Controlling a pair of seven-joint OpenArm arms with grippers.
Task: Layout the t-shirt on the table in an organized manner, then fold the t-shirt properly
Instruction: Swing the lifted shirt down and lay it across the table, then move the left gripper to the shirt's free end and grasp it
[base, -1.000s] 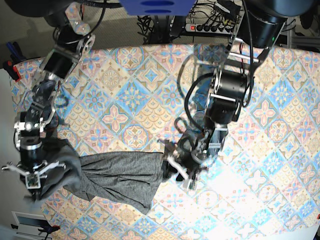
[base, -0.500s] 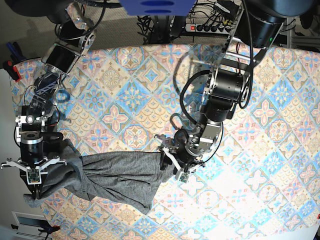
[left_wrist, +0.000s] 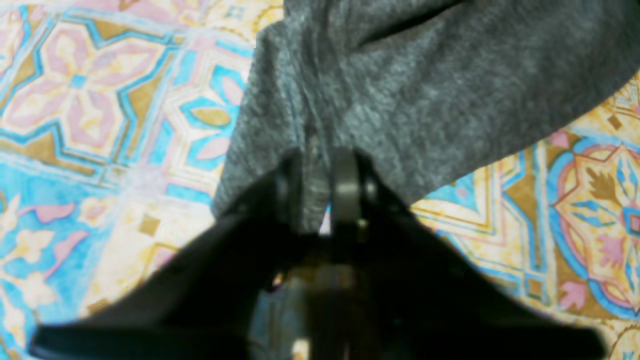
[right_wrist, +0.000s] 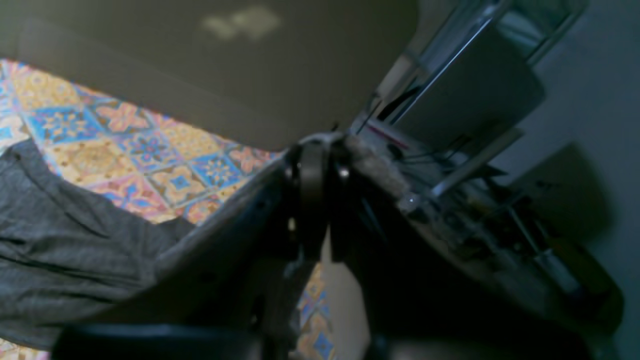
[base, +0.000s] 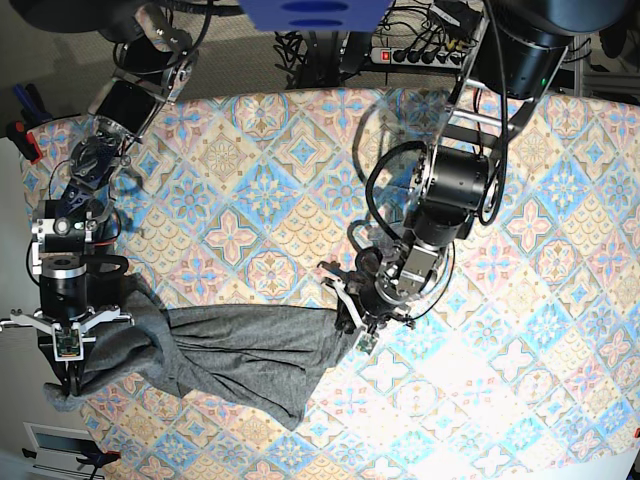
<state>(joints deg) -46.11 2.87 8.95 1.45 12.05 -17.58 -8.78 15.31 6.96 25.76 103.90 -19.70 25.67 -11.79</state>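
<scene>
Both tools (left_wrist: 320, 195) (base: 65, 385) on t-shirt (base: 240, 355) (seemingly)

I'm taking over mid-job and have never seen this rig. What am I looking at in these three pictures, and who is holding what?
It is a two-armed robot working over a table covered with a pastel tiled cloth. The base view looks down from overhead; the other two pictures come from small cameras mounted at each wrist, looking along the fingers.

A dark-grey t-shirt lies bunched and stretched along the near edge, not yet spread flat.

In the overhead view the sides are swapped. The left gripper, on that picture's right, is closing on the shirt's edge; its wrist camera shows grey fabric between the fingers. The right gripper, at that picture's left edge, is shut and holds the shirt's other end just past the table edge. Its own camera is blurry, showing closed fingers with shirt beside them.
</scene>
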